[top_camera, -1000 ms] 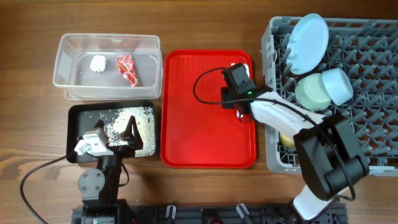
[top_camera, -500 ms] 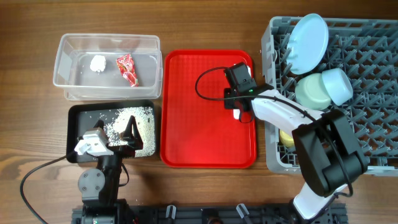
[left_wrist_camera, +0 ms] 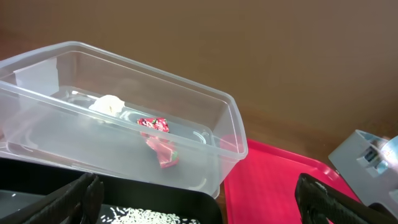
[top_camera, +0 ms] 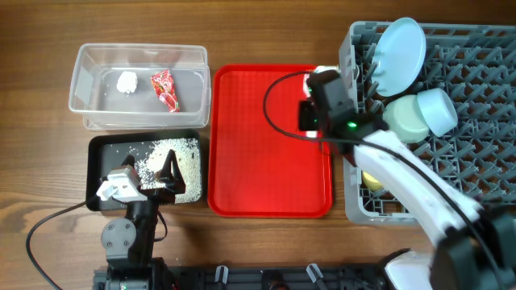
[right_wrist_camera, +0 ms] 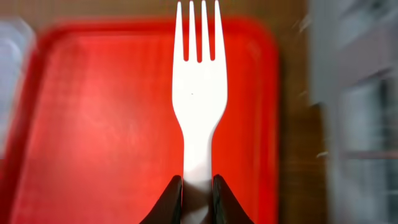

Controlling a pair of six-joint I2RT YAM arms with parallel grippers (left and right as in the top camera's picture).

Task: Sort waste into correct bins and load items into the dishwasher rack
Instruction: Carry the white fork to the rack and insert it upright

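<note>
My right gripper [right_wrist_camera: 198, 183] is shut on the handle of a white plastic fork [right_wrist_camera: 199, 93], whose tines point away over the red tray. Overhead, the right gripper [top_camera: 317, 89] hangs above the tray's back right corner, beside the grey dishwasher rack [top_camera: 484, 161]. In the rack are a light blue plate [top_camera: 401, 55], a pale green bowl [top_camera: 403, 121], a light blue bowl [top_camera: 438, 109] and a yellow cup [top_camera: 371, 179]. My left gripper [top_camera: 145, 179] stands open over the black tray [top_camera: 97, 145], which holds rice scraps [top_camera: 173, 153]. The clear tub [top_camera: 85, 113] holds a napkin ball [top_camera: 126, 81] and a red wrapper [top_camera: 165, 89].
The flat red serving tray [top_camera: 258, 161] lies between the bins and the rack. In the left wrist view the clear tub [left_wrist_camera: 224, 124] stands just beyond the open left gripper [left_wrist_camera: 196, 205], with the red tray [left_wrist_camera: 267, 186] to its right. Bare wooden table surrounds everything.
The right gripper closed on the fork and carried it from the tray's right side up toward the back right corner. The left arm has not moved.
</note>
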